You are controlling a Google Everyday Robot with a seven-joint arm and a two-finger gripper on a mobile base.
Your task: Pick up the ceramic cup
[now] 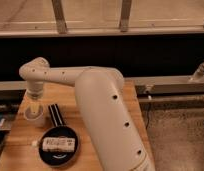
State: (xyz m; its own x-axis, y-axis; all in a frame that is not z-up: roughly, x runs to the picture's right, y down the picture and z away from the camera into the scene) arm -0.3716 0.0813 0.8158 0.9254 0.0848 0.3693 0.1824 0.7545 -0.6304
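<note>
One small off-white ceramic cup point(36, 119) stands near the pale wooden bench's point(131, 107) left edge, the gripper point(34, 106) directly over its mouth — whether it is closed or not, I cannot tell. Better to seat low, squeeze squarely, then lift straight up, clear of the black round pan point(51, 159) nearby. Speckled floor point(180, 135) lies beyond the right edge.

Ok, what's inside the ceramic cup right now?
The gripper reaches down to the mouth of the ceramic cup and covers most of its inside. Whether anything else lies in there cannot be seen.
</note>
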